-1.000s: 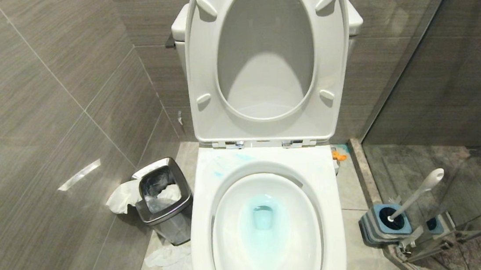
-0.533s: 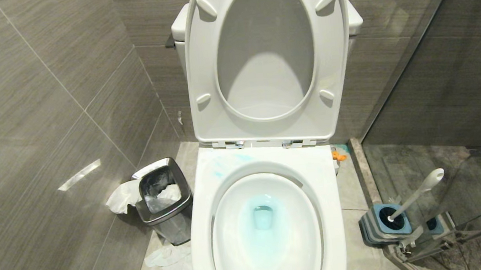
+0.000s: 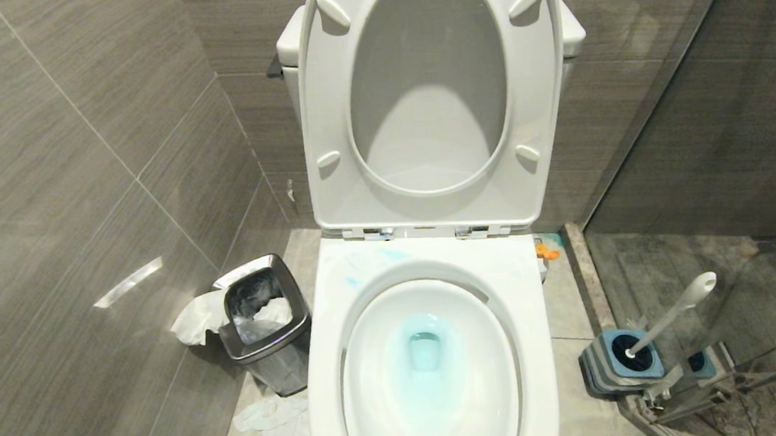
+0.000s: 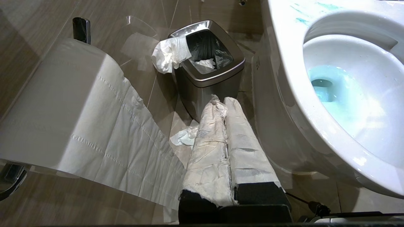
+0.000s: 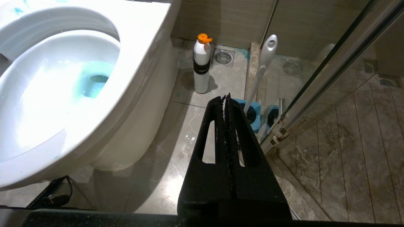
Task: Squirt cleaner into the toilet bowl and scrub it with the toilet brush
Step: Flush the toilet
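Right gripper (image 5: 226, 97) pressed together, empty, hanging low beside the bowl (image 5: 94, 41), aimed at the brush (image 5: 262, 66). Left gripper (image 4: 221, 102) also closed, fingers wrapped in paper, pointing at the steel bin (image 4: 208, 67) on the bowl's other side. Brush standing tilted in its blue holder (image 3: 619, 359), by the glass door (image 3: 705, 109). Cleaner (image 3: 420, 364) tinting the water teal, smears on the rim. White bottle (image 5: 201, 67) with orange cap upright on the floor near the brush. Seat (image 3: 429, 93) up.

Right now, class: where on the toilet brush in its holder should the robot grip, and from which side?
Probably grip the toilet brush high on its slim white handle, coming from above: the bristle head sits in the striped holder, so only the leaning handle stands free.
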